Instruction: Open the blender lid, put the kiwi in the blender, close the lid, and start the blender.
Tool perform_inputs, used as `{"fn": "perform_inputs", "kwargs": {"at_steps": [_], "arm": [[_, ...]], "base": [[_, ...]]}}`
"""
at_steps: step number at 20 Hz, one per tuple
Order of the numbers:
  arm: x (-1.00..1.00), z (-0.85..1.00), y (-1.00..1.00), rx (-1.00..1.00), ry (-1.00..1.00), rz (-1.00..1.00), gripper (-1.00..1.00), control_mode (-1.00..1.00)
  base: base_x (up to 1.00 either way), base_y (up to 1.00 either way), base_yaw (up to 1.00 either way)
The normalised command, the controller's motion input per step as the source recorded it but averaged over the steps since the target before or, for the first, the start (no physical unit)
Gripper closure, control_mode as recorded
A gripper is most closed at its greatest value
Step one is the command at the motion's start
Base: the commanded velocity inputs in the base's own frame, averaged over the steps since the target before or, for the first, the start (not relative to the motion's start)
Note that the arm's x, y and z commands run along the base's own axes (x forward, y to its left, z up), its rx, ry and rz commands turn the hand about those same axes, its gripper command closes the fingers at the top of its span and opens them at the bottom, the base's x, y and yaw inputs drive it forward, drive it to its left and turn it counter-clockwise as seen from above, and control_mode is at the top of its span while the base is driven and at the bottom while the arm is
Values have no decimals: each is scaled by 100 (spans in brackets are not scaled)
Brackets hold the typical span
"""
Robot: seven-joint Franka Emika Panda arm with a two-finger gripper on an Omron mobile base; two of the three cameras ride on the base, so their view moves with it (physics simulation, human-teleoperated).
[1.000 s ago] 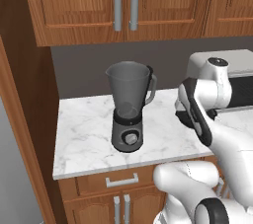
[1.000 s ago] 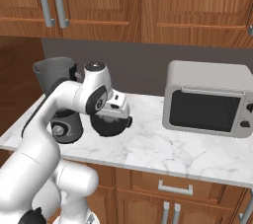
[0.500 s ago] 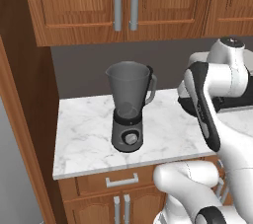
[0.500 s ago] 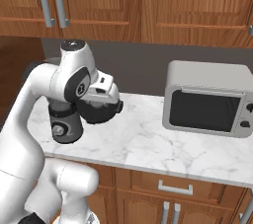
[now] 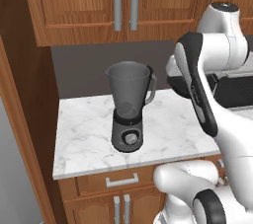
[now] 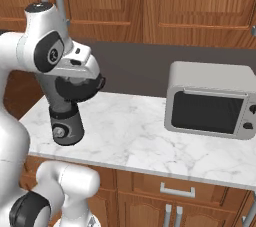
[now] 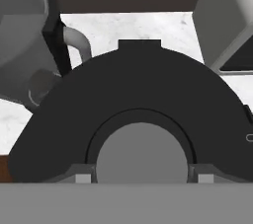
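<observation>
Blender [image 5: 129, 114] stands on the marble bench [image 5: 89, 134], near its front edge, jar open at the top. Silver knob faces forward on the dark base.

Lid [image 7: 133, 104] is off the jar and raised in the air beside it, on the toaster-oven side. Hand view: the lid is seen broadside, a wide dark disc with its round grey centre knob low in the middle; the tool [image 7: 141, 178] sits at that knob, one light finger pad [image 7: 83, 177] on either side of it, closed on the knob. Lid held.

Left base view: the jar interior and handle are plain to see, along with the bare bench around the base. The arm's elbow covers the tool and most of the lid; a dark edge under the white wrist is all that shows.

Right base view: lid [image 6: 77, 88] appears as a dark round shape hanging under the white hand, in front of the jar, so the jar is mostly hidden and the blender base [image 6: 65, 126] with its knob shows below. This view also gives the grey toaster oven [image 6: 210, 101] on the bench, well apart from the blender to the right.

Hand view adds the jar rim and handle at upper left, and a corner of the toaster oven at upper right.

Kiwi: looks to be inside the jar, low down.
</observation>
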Motion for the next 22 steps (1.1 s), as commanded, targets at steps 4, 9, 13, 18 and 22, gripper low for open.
{"fn": "perform_inputs", "kwargs": {"at_steps": [4,9,13,18,22], "arm": [[2,36,72,-2,0,0,100,-100],[24,6,69,-1,0,0,100,-100],[34,0,49,0,0,0,100,-100],[37,0,26,0,0,0,100,-100],[29,16,30,0,0,0,100,-100]], "base": [[0,0,0],[0,0,0],[0,0,0],[0,0,0],[0,0,0]]}}
